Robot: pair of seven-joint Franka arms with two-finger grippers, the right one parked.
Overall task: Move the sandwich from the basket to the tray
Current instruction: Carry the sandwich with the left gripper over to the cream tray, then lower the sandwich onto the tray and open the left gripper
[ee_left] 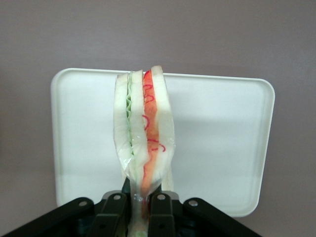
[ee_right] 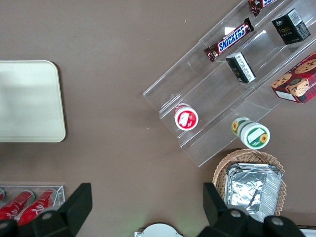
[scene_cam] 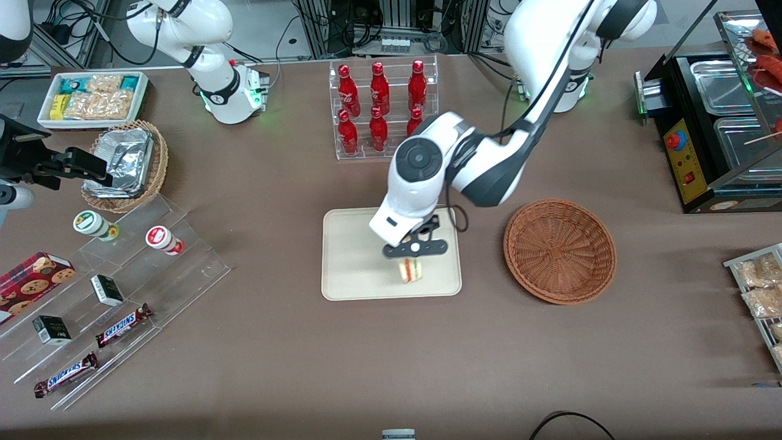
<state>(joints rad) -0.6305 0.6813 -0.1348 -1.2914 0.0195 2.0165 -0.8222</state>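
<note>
Front view: gripper [scene_cam: 413, 256] hung over the tray [scene_cam: 348, 256], toward the edge of it nearer the front camera and the basket.
Sandwich, front view: sandwich [scene_cam: 410, 269] hung point-up in the gripper, its cut edge with the filling facing the camera; whether it touched the tray surface could not be told.
Basket, front view: basket [scene_cam: 559, 250] stood beside the tray, toward the working arm's end of the table, with nothing in it.
Wrist view: fingers [ee_left: 159, 203] were clamped on the narrow end of the sandwich [ee_left: 143, 133], which was wrapped in clear film and hung over the tray [ee_left: 222, 143].
Parked-arm wrist view: only one end of the tray [ee_right: 29, 101] showed, bare.
Progress: pick-up and carry judged done; sandwich was out of the basket and over the tray.
Remaining: lower, release, withdraw.
</note>
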